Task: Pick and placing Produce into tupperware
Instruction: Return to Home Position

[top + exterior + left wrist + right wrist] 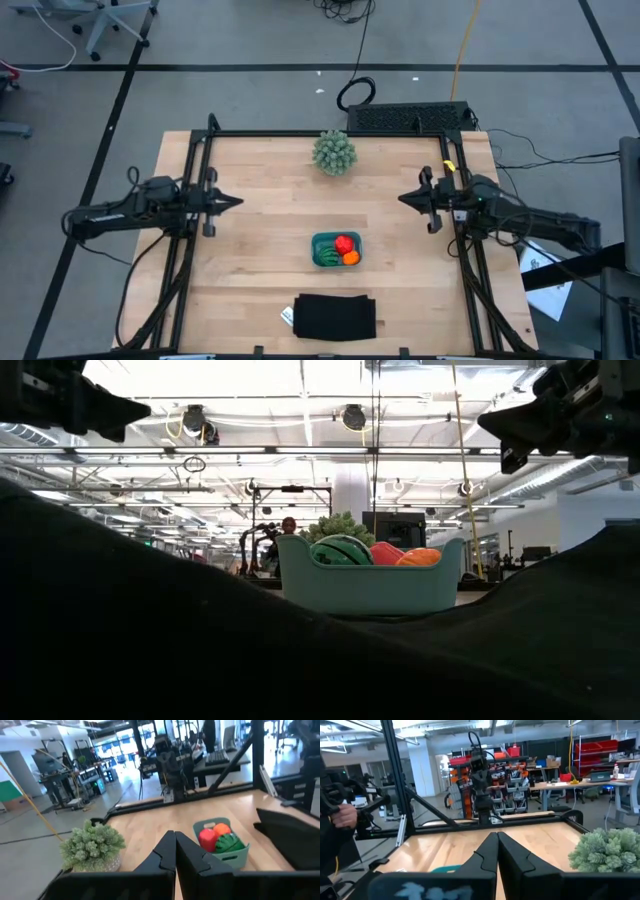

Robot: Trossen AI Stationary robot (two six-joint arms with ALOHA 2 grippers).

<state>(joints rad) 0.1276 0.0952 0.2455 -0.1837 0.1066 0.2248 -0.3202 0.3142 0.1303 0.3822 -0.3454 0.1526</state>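
Black mat [150, 645] fronts tupperware [370, 588], plant [334, 152] behind.

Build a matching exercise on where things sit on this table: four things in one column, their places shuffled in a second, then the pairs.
Things
1. spiky plant
2. teal container
3. black mat
4. red ball

Places
A. inside the container, beside the orange ball
B. at the bottom edge of the table in the high view
C. mid-table, between the plant and the mat
D. at the table's top edge in the high view

Pairs: 1-D, 2-C, 3-B, 4-A.

The left claw and right claw are shut, out at the table's sides.
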